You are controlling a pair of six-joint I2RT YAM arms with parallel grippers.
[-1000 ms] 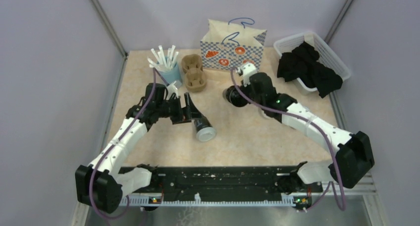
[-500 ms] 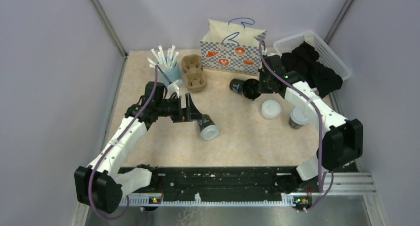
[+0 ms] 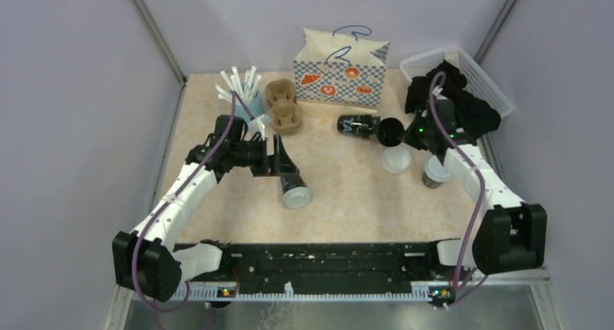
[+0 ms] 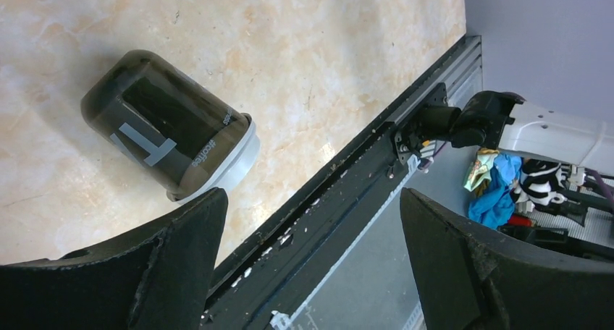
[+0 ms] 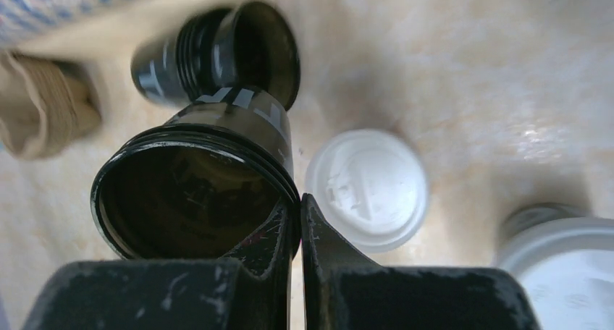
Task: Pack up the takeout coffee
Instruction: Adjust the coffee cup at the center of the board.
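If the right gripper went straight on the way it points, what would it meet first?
Probably the lidless cup lying on its side just ahead; the open cup pinched in the right gripper would touch it first, though depth is unclear.

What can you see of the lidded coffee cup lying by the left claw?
The lidded cup is small and black, with pale lettering and a white plastic lid fitted on. It lies on its side on the beige table, lid towards the near edge, beside one finger of the open left claw; contact is unclear.
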